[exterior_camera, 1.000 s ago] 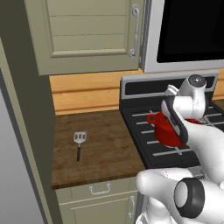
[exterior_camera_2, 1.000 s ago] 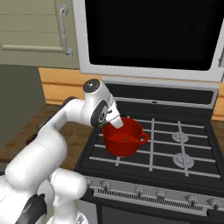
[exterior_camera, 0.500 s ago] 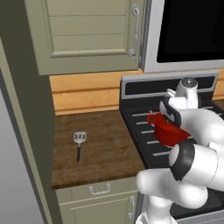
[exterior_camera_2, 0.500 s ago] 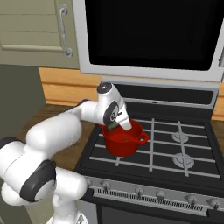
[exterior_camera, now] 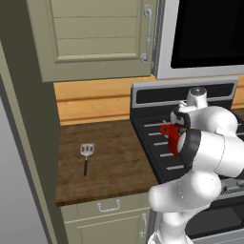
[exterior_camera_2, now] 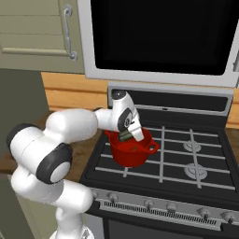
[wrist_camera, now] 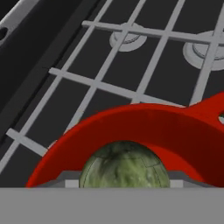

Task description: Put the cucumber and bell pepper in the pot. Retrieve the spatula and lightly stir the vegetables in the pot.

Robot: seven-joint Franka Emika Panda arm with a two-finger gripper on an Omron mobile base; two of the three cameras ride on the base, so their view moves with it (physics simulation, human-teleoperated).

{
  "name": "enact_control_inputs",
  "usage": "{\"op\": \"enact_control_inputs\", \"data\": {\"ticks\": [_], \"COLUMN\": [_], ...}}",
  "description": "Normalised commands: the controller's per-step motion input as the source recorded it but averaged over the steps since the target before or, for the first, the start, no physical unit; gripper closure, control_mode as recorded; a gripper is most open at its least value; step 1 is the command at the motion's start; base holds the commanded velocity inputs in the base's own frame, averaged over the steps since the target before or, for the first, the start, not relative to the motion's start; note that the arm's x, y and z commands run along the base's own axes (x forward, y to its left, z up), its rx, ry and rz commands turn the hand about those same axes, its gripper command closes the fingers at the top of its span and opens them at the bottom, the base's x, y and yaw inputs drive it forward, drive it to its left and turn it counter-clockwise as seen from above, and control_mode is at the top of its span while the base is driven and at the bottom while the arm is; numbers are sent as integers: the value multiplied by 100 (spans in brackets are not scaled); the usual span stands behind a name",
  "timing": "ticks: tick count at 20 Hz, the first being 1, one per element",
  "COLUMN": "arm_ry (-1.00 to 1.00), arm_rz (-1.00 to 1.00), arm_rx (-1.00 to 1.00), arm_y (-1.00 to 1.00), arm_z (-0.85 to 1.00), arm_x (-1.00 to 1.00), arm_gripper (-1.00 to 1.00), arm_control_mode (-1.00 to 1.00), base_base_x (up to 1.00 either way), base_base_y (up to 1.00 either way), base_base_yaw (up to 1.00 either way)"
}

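Claw (exterior_camera_2: 127, 135) grips the cucumber (exterior_camera_2: 125, 137) and hangs directly over the mouth of the pot (exterior_camera_2: 133, 151) on the stove (exterior_camera_2: 186, 158). Over the past second the arm has swung inward and brought the load above the rim; release into the pot appears imminent. A small dark shape lies inside the pot; whether the bell pepper is there cannot be told. Well to the claw's left, the spatula (exterior_camera: 86, 156) lies untouched on the countertop (exterior_camera: 109, 157). Nothing obstructs the drop.

Glossy white rounded arm (exterior_camera_2: 70, 128) segments with dark joint rings.
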Motion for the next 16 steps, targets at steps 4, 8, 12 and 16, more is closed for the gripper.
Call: {"op": "enact_control_inputs", "data": {"ticks": [4,8,12,16], "arm_ry": [8,4,1,-1], "arm_rz": [-5,-3,-4,-2], "arm_rx": [2,0,0,0], "arm_y": [-15,0,0,-3], "arm_z": [-28,-35,-32,-6], "arm_x": [29,6,0,-8], "arm_gripper": [100,100,-100,-100], "arm_control_mode": [-100,-100,-100,-100], "base_base_x": [0,0,0,0], "base_base_y": [0,0,0,0], "base_base_yaw": [0,0,0,0]}}
